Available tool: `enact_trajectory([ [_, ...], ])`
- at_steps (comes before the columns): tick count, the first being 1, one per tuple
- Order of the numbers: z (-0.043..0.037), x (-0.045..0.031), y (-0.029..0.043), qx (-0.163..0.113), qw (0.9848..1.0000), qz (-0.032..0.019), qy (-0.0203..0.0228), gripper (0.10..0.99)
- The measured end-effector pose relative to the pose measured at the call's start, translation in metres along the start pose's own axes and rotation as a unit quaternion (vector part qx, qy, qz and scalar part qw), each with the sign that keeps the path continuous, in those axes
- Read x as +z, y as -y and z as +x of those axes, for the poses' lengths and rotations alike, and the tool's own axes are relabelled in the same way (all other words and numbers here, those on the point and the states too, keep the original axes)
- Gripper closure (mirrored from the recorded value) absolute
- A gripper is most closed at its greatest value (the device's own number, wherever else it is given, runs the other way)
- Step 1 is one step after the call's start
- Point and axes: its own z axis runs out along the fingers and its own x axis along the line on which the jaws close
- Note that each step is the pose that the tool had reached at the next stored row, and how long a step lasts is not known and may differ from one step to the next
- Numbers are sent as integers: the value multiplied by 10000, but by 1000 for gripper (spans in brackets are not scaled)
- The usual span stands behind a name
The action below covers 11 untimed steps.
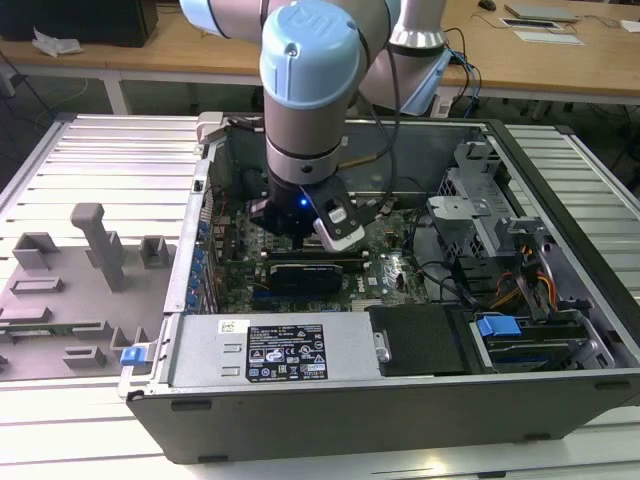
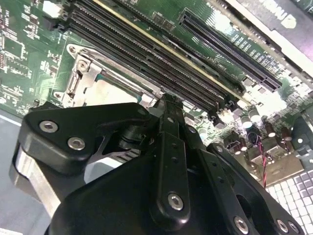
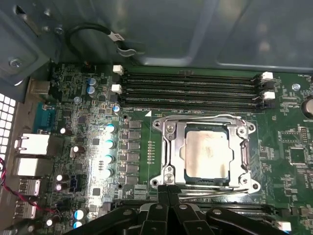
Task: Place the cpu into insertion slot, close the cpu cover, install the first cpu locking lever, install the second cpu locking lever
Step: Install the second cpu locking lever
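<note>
Hovering low inside the open computer case (image 1: 560, 390), the hand (image 3: 168, 192) with fingers pressed together, nothing between them, tips just beside one edge of the insertion slot (image 3: 204, 152); same fingers (image 2: 168, 117) seen from behind in the second wrist view, tips close to the socket's metal frame.

Seated already in the slot: the cpu (image 3: 208, 154), pale silver top facing up, flat and square to the rim; the cpu cover (image 3: 171, 147) down around it, window framing the chip; a thin wire locking lever (image 3: 205, 117) running along the far side of the frame — whether latched, cannot tell.

Judging by look: chip light, rigid, smooth-topped, likely fragile on its underside, best taken by opposite edges rather than the face; cover thin stiff sheet metal, hinged, best pushed on its frame and not through the window; levers springy wire, likely to snap back if released early, best caught near the free bent end.

Shown in the first wrist view and not elsewhere: whole socket from above, chip and frame plain; in the second wrist view, a slanted glimpse of one socket corner (image 2: 85, 81) beside memory slots (image 2: 146, 58); in the exterior view, the arm's wrist reaching down over the motherboard (image 1: 390, 262) — case resting on the ribbed tabletop (image 1: 90, 160), socket hidden beneath the hand (image 1: 305, 225).
</note>
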Motion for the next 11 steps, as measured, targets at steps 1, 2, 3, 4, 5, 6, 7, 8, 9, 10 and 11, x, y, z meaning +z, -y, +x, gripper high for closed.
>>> enact_trajectory([
  [1, 3, 8, 7, 0, 10000, 0, -5, 980],
  [2, 4, 10, 15, 0, 10000, 1, -6, 980],
  [3, 5, 11, 28, 1, 10000, -1, -6, 980],
  [4, 6, 12, 38, 1, 10000, -3, -6, 980],
  [5, 7, 15, 46, 2, 10000, -11, -7, 980],
  [6, 8, 29, 58, 2, 10000, -26, -8, 980],
  [7, 10, 40, 62, 3, 10000, -37, -10, 980],
  [8, 11, 47, 64, 3, 10000, -50, -10, 980],
  [9, 14, 52, 65, 3, 10000, -63, -10, 980],
  [10, 17, 57, 66, 3, 10000, -79, -9, 980],
  [11, 21, 62, 67, 3, 10000, -93, -9, 980],
])
